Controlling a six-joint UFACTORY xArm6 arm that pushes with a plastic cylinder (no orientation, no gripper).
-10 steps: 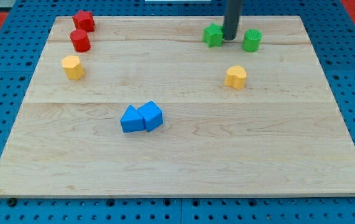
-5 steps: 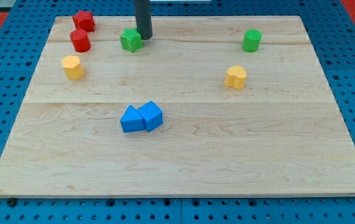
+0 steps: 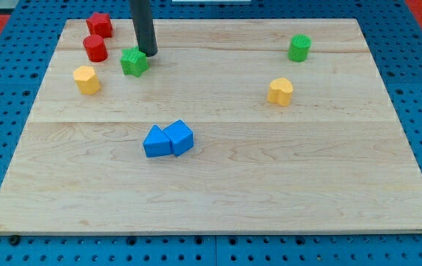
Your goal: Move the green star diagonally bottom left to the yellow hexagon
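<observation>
Near the view's top left of the tabletop (image 3: 218, 192) sits the green star (image 3: 134, 61), with my tip (image 3: 148, 53) touching its upper right side. That contact point makes sense: a push from the upper right drives the star down and to the left. The rod carries no hand, so nothing is open or closed here; it only shoves.

Just to the star's left and slightly lower lies the yellow hexagon (image 3: 86, 79), near but not touching. Since the goal spot is diagonally below and left of that hexagon, I judge the star has some way to go and must pass under the hexagon without knocking it.

Above the hexagon stand a red cylinder (image 3: 95, 49) and, higher, a red block (image 3: 99, 25) whose shape I cannot make out surely; both lie close to the path, so a wide sweep could disturb them.

Further out, two blue blocks (image 3: 168, 139) rest touching each other near the middle. On the view's right, well apart, are a green cylinder (image 3: 298, 47) and a yellow heart-like block (image 3: 279, 91).
</observation>
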